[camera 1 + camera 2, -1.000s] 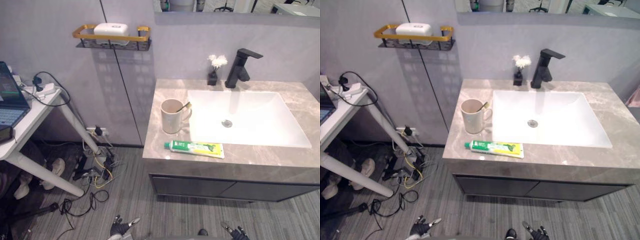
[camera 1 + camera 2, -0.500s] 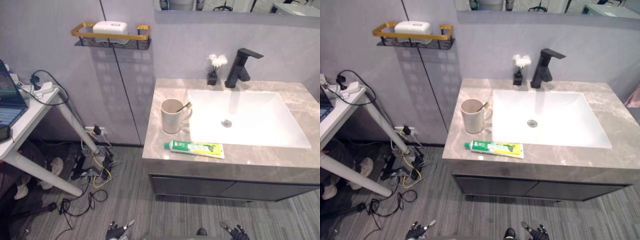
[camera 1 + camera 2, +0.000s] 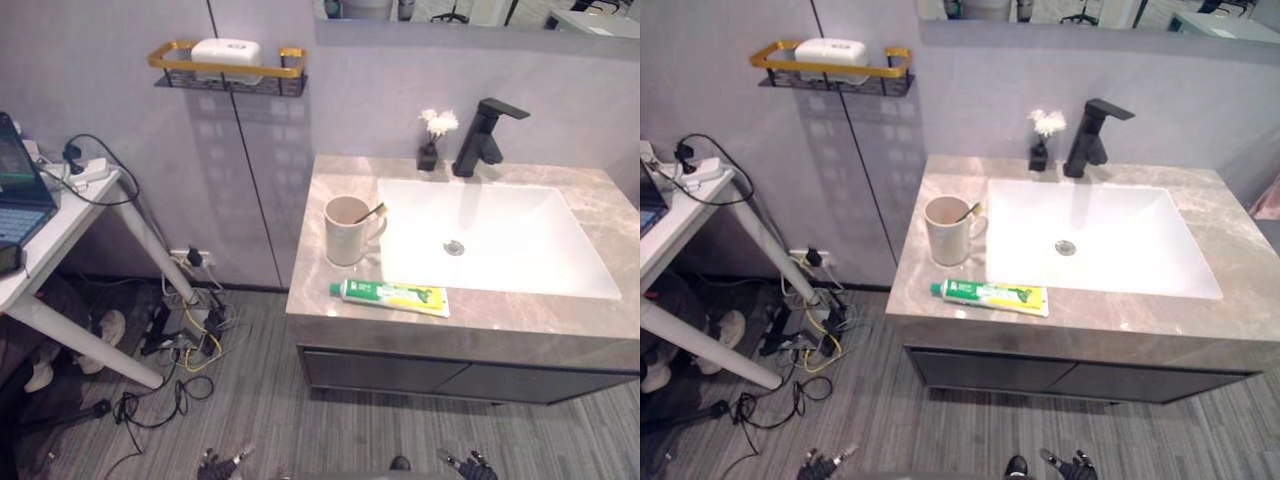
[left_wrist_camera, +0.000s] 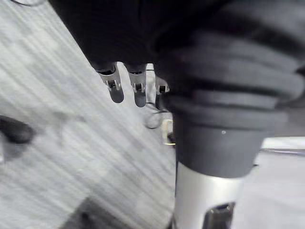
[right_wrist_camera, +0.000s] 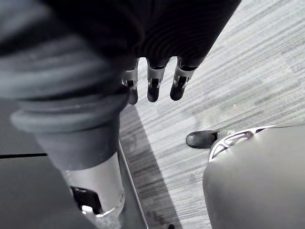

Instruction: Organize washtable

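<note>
A beige mug (image 3: 345, 232) with a toothbrush (image 3: 369, 212) in it stands on the grey stone washtable (image 3: 330, 180), left of the white sink (image 3: 490, 235). A green and yellow toothpaste tube (image 3: 390, 295) lies flat in front of the mug, near the front edge. My left hand (image 3: 213, 466) and right hand (image 3: 470, 467) hang low over the floor, far below the counter. In the wrist views the left hand's fingers (image 4: 138, 90) and the right hand's fingers (image 5: 153, 88) are straight and hold nothing.
A black faucet (image 3: 483, 135) and a small vase of white flowers (image 3: 433, 137) stand behind the sink. A gold-railed wall shelf (image 3: 226, 70) carries a white box. A white desk (image 3: 60, 225) with a laptop stands at the left, with tangled cables (image 3: 185, 345) on the floor beneath.
Both hands have stayed near the bottom edge of the eye views, the left one drifting left. The view itself shifted slightly. Nothing on the washtable moved.
</note>
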